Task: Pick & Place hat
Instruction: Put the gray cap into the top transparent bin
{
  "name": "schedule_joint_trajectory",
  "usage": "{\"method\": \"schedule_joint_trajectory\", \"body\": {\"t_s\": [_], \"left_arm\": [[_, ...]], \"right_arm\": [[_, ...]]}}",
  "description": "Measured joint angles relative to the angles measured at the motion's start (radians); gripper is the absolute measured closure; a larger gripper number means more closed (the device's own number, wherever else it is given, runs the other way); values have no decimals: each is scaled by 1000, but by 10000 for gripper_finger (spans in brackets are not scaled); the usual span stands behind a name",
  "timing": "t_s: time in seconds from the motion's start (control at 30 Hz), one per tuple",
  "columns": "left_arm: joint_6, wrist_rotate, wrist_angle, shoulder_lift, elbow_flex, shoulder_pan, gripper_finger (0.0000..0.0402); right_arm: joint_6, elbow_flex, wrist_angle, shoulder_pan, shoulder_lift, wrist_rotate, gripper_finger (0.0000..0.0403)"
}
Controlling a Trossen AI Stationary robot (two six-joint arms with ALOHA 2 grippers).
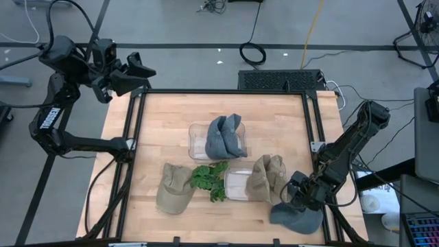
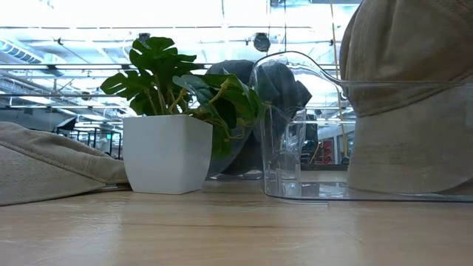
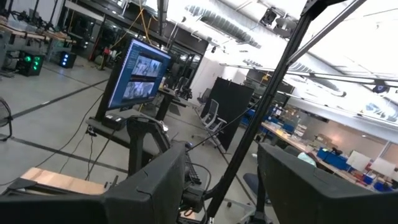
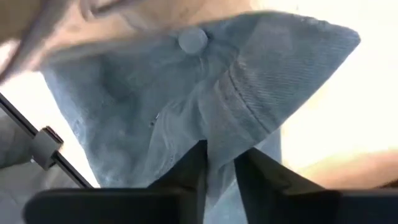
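Closest to the overhead camera, the left gripper (image 1: pixel 137 71) hangs high off the table's far left corner, its two dark fingers spread with nothing between them, well apart from everything on the wood. The work is at the opposite corner: the right gripper (image 1: pixel 296 199) is low at the near right edge of the pale wooden table (image 1: pixel 274 116), its dark fingers (image 4: pixel 189 168) pinched onto a fold of the soft grey-blue denim cap (image 1: pixel 296 217), which lies on the tabletop just beneath and in front of it. This cap's crown button shows right above the fingers in the wrist view. Just beside it, toward the table's middle, stands a clear plastic bin (image 1: pixel 236 184) with a tan cap (image 1: pixel 267 178) sitting inside it. That bin looks the likely target, so the carry would run a short way inward, and the right arm is plainly the nearer.
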Motion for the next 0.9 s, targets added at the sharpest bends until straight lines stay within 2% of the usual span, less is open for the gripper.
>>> {"method": "schedule_joint_trajectory", "body": {"t_s": [0.23,0.53,0.77,0.9], "left_arm": [[-1,0,0,0,0,0,192],[-2,2,-1,0,0,0,192],[-2,2,-1,0,0,0,192],[-2,2,-1,0,0,0,192]], "right_arm": [[0,0,1,22,0,-10,397],[12,0,1,50,0,-14,402],[-33,0,66,52,-51,-184,402],[-46,0,117,52,-124,-194,402]]}}
